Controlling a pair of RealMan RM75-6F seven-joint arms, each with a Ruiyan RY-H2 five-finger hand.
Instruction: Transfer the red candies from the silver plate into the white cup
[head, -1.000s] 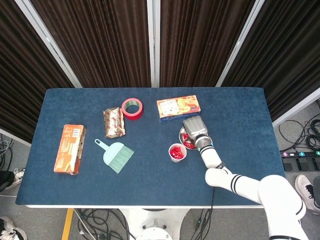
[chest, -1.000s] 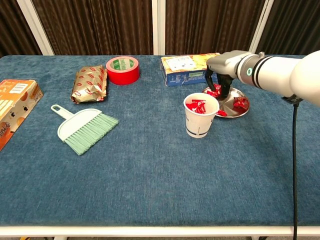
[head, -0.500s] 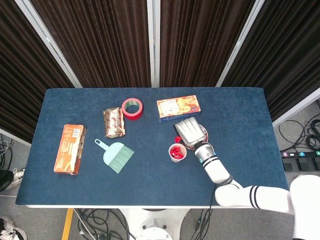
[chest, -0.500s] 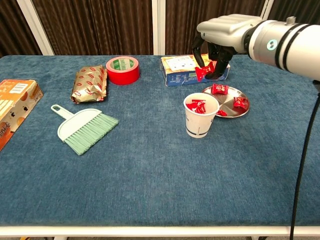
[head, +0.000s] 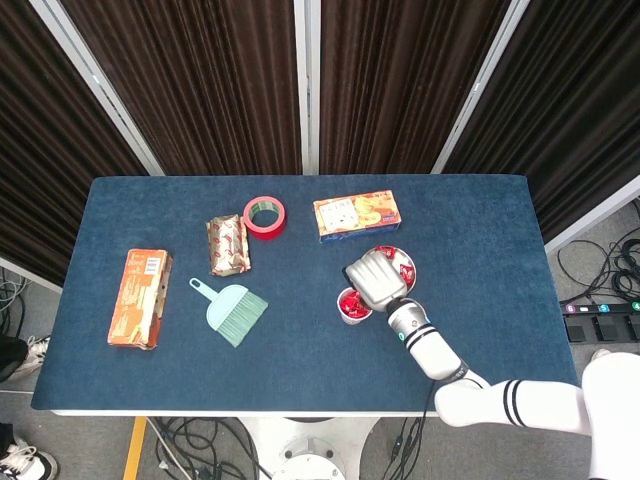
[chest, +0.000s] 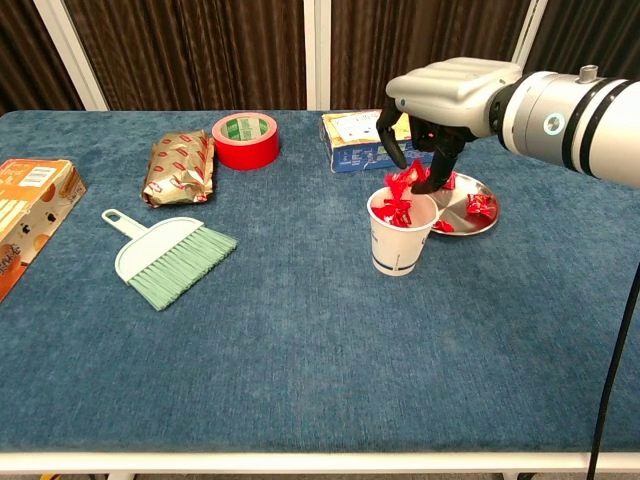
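My right hand (chest: 425, 130) (head: 375, 277) hovers right above the white cup (chest: 401, 240) (head: 350, 310), pinching a red candy (chest: 405, 180) just over the rim. Inside the cup lie more red candies (chest: 398, 211). To the cup's right sits the silver plate (chest: 470, 215) (head: 392, 253) with a few red candies (chest: 480, 205) on it. In the head view my hand covers part of the cup and the plate. My left hand shows in neither view.
An orange-and-blue box (chest: 360, 140) lies behind the plate. A red tape roll (chest: 245, 140), a foil-wrapped pack (chest: 180, 165), a green dustpan brush (chest: 170, 255) and an orange carton (chest: 25, 215) lie to the left.
My right hand lifted a red candy off the plate, carried it left and came down over the cup.
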